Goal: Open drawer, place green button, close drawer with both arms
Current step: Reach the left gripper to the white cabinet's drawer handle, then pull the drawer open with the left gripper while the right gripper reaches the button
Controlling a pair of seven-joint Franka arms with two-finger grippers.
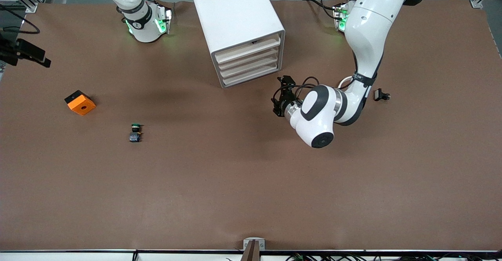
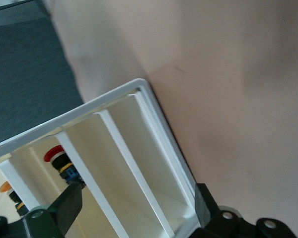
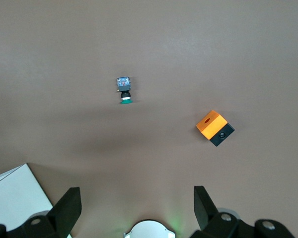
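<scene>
On the brown table [image 1: 251, 182], toward the edge where the arm bases stand, we find the boxy white cabinet [image 1: 235, 17] with four shallow white drawers stacked in its front. The third drawer down [image 1: 249, 69] is closed. The left gripper [image 1: 283, 96] hangs just in front of the cabinet's front, level with the drawers, jaws open and empty; its wrist view looks into the cabinet's white frame [image 2: 154, 124]. The tiny push button with a green cap and dark body [image 1: 135, 132] lies on the table toward the right arm's end, well apart from the cabinet. The orange cube with a black hole [image 1: 80, 102] lies near it, closer to that end's edge. The right gripper [image 3: 134, 210] moves high over the table, jaws open and empty.
</scene>
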